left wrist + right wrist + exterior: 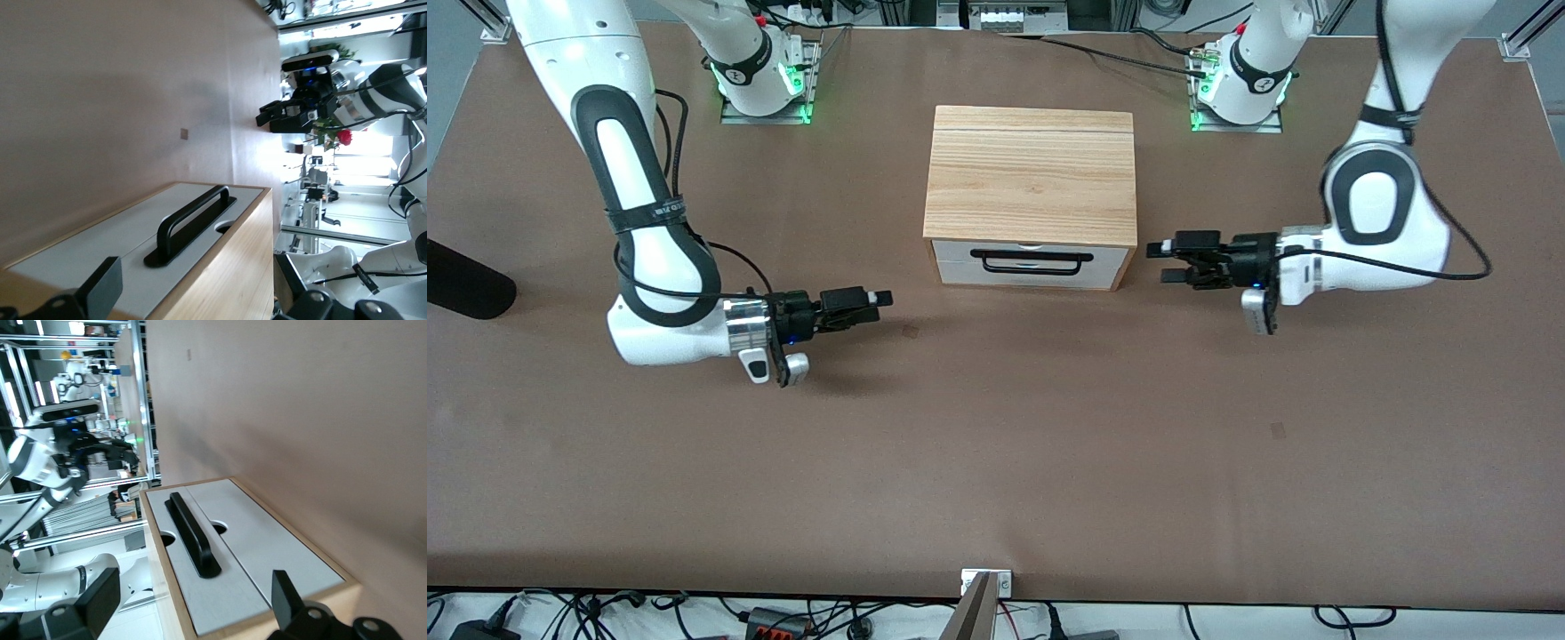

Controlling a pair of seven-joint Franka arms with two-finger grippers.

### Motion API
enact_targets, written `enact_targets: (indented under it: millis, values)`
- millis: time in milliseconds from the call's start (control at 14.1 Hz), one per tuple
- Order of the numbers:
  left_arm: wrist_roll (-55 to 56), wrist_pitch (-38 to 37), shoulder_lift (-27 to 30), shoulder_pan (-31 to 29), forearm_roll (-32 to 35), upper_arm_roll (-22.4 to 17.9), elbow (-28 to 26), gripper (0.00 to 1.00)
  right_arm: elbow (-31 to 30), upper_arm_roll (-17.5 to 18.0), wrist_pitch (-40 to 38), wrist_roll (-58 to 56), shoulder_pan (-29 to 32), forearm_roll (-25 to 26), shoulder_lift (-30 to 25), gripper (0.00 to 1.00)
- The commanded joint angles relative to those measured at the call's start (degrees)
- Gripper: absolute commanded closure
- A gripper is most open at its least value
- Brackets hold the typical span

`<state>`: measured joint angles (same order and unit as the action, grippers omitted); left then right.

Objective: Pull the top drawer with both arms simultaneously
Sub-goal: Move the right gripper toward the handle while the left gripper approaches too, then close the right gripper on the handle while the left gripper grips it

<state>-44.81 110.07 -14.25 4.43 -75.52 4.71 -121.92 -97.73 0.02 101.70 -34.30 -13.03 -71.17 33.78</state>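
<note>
The light-wood cabinet [1032, 173] stands mid-table. Its top drawer [960, 260] has a white front and a long black bar handle [1032, 260], and it sits flush in the cabinet. My left gripper [1163, 263] hangs open over bare table beside the cabinet, toward the left arm's end, pointing at the drawer's side. My right gripper [876, 307] hangs open over the table toward the right arm's end, a wider gap from the cabinet. Neither holds anything. The left wrist view shows the handle [190, 223] between my open fingers [100, 288]. The right wrist view shows it [193, 537] too, and a lower white panel [267, 553].
A dark rounded object [463, 284] lies at the table edge toward the right arm's end. A small mount [985, 587] stands at the table edge nearest the front camera. Brown tabletop [996, 444] stretches in front of the drawer.
</note>
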Motion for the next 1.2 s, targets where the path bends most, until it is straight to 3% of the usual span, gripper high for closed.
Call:
enact_targets:
  millis: [0, 142, 283, 496, 708, 779, 850, 921, 992, 1062, 1133]
  values:
    - [-9.9, 4.8, -1.9, 1.2, -12.2, 3.6, -2.5, 0.00, -1.9, -0.1, 1.2, -6.3, -1.8, -4.8, 0.2, 0.00]
    - [-15.9, 1.3, -4.2, -0.2, -15.5, 4.0, -4.5, 0.00, -4.6, 0.9, 0.6, -14.5, -1.8, -11.7, 1.8, 0.00]
    - [-20.4, -4.9, -10.7, -2.1, -17.6, 4.4, -1.5, 0.00, -6.9, 2.3, 0.3, -20.1, -1.9, -15.8, 2.4, 0.00]
    - [-28.8, -3.1, -12.5, -1.0, -22.0, 5.2, -3.3, 0.00, -7.6, 5.2, -0.3, -24.0, -1.7, -18.0, 5.2, 0.00]
    - [-29.2, -2.9, -17.1, 0.8, -25.5, 6.2, -0.8, 0.00, -7.4, 7.1, -0.4, -28.2, -3.0, -25.5, 7.3, 0.00]
    - [-30.0, -2.2, -16.9, 2.0, -28.5, 7.6, -1.0, 0.03, -7.2, 7.2, -0.4, -28.8, -3.5, -25.9, 7.4, 0.00]
    - [-32.1, -0.5, -16.3, 2.8, -33.1, 9.3, -1.9, 0.14, -7.2, 7.3, -0.4, -28.8, -4.4, -26.3, 7.4, 0.00]
    - [-34.5, 2.0, -16.2, 2.8, -35.7, 10.2, -2.4, 0.15, -7.4, 7.3, -0.4, -28.9, -5.4, -27.1, 7.4, 0.00]
    - [-35.4, 2.9, -16.7, 3.2, -36.8, 10.2, -1.9, 0.20, -7.7, 7.3, -0.4, -28.9, -5.7, -27.1, 8.0, 0.00]
    - [-34.8, 3.0, -16.5, 3.1, -37.7, 10.4, -2.0, 0.34, -7.7, 7.3, -0.4, -28.8, -6.0, -27.1, 8.7, 0.00]
    - [-34.1, 2.3, -16.1, 2.4, -37.5, 10.4, -2.2, 0.37, -8.1, 7.3, -0.8, -28.8, -6.3, -27.1, 8.8, 0.00]
